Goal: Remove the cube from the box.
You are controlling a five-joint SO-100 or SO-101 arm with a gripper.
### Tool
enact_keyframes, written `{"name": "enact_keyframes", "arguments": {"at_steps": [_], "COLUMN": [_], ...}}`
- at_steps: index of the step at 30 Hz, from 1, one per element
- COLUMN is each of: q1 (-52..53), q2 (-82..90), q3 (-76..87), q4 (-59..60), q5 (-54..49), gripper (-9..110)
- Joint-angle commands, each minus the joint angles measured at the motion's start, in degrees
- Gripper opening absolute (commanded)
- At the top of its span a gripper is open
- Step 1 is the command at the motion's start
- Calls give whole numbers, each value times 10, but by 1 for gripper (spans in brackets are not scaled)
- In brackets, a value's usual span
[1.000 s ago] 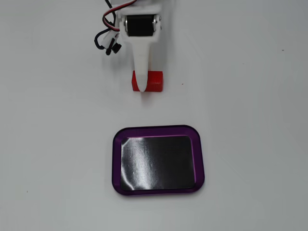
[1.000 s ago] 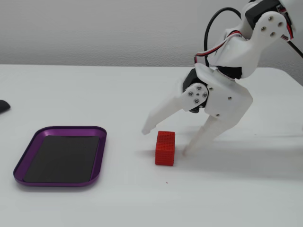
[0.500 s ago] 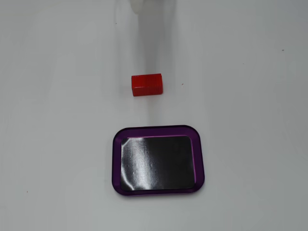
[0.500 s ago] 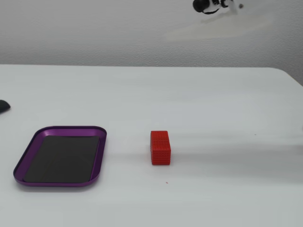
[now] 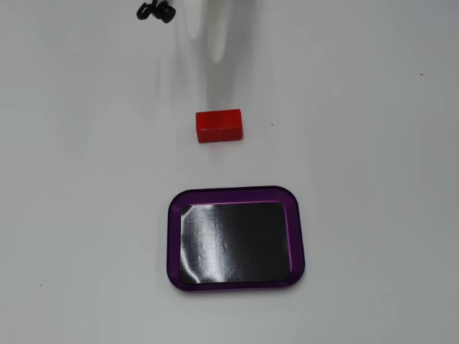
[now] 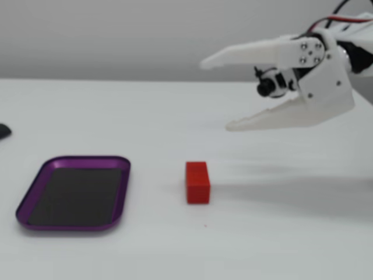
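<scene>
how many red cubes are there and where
1. The cube lies on the bare white table, outside the box and apart from its rim. The box is empty, and the open gripper hangs above the table holding nothing. Nothing could hide another.

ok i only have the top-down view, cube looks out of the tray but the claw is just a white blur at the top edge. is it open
observer: yes, in the side fixed view the claw is wide open with nothing between its fingers.
operator: is it down near the cube
observer: no, it hangs well above the table, off to the right of the cube in that view, not touching it.
operator: does the tray have tall walls
observer: no, from the side the box is shallow and its purple rim rises only slightly off the table.
</scene>
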Motion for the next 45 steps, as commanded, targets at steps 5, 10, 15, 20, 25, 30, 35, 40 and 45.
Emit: {"name": "enact_keyframes", "arguments": {"at_steps": [5,10,15,20,25,30,35,40,45], "q1": [-1,-1,-5,0,1,1,0,0,0], "q2": [34,34,33,33,30,31,32,33,33], "q3": [20,32,33,32,32,33,33,33,33], "q4": [8,25,36,35,35,35,35,36,36], "q5": [31,30,-21,-59,-61,-61,-61,-61,-61], "gripper": [26,25,24,16,9,0,0,0,0]}}
